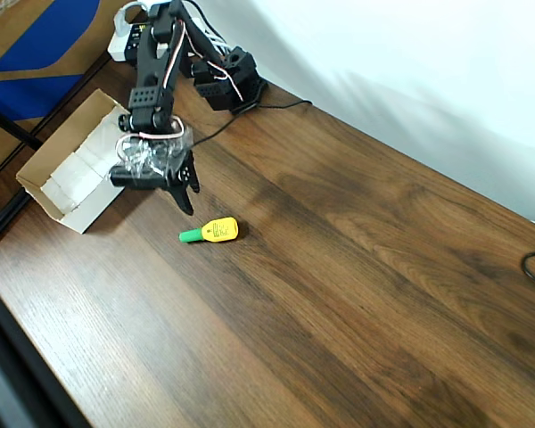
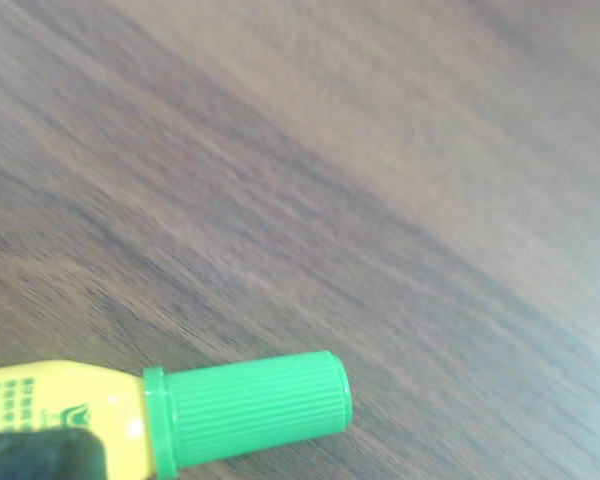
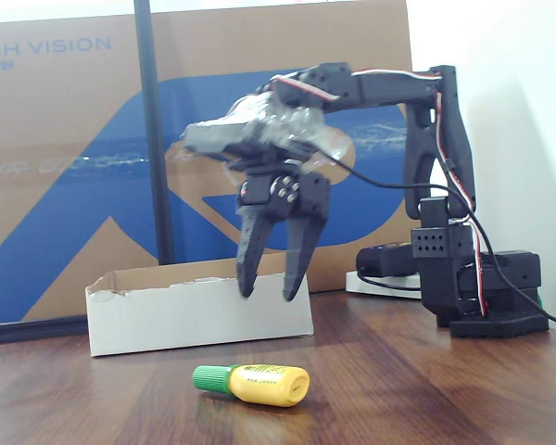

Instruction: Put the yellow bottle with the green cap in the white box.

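The yellow bottle with the green cap [image 1: 211,232] lies on its side on the wooden table [image 1: 357,267], left of centre in the overhead view, cap pointing left. Just above it hangs the black tool [image 3: 269,292], fingers spread and grasping nothing. The white box [image 1: 67,169] sits at the upper left, apart from the bottle.

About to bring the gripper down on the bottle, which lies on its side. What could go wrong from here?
The bottle is round and lies flat on the smooth table, so a finger that lands off-centre may roll it away. The open gripper hangs above it and nearer the box, so coming straight down might miss. The box wall stands close behind, and a low carry could catch its edge.
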### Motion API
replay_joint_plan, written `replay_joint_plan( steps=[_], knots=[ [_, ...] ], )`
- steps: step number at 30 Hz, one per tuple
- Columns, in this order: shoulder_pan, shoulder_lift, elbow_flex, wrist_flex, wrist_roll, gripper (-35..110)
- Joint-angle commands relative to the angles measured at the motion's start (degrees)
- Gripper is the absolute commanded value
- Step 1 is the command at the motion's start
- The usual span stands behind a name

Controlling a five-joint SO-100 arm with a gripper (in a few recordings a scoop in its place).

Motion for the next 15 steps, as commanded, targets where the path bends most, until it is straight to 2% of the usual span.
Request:
replay_joint_plan(
  steps=[1,15],
  knots=[
    [-0.26,-2.02,-6.24,0.70,-0.18,23],
    [-1.76,-13.54,-10.90,1.49,0.35,23]
  ],
)
